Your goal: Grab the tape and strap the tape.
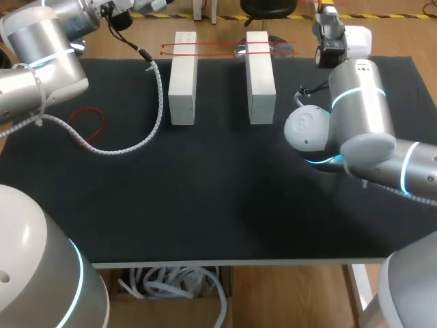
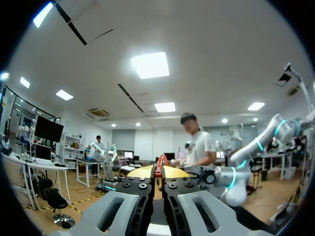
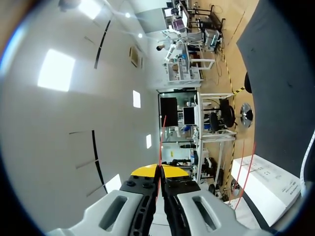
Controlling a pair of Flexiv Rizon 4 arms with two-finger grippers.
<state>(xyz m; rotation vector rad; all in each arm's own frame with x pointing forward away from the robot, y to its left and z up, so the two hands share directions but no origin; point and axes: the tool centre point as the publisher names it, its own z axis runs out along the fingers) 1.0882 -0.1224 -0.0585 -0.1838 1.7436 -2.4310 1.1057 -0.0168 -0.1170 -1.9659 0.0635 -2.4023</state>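
Thin red tape [image 1: 225, 48] runs in two strands across the far ends of two white blocks [image 1: 183, 76] [image 1: 260, 75] on the black mat [image 1: 225, 191]. In the left wrist view my left gripper [image 2: 158, 171] is shut, with a red piece of tape [image 2: 158, 163] pinched between its yellow tips; the head view does not show this gripper. My right gripper [image 3: 159, 171] is shut on a thin red tape strand [image 3: 162, 130] that rises from between its tips. More strands [image 3: 246, 169] run to a white block [image 3: 268, 179] beside it. In the head view it stands past the mat's far right edge [image 1: 328, 9].
A loose red loop [image 1: 89, 124] lies on the mat's left part. A white spiral cable [image 1: 136, 140] curves from my left arm [image 1: 41, 55] across the mat to near the left block. My right arm's elbow [image 1: 355, 116] hangs over the right side.
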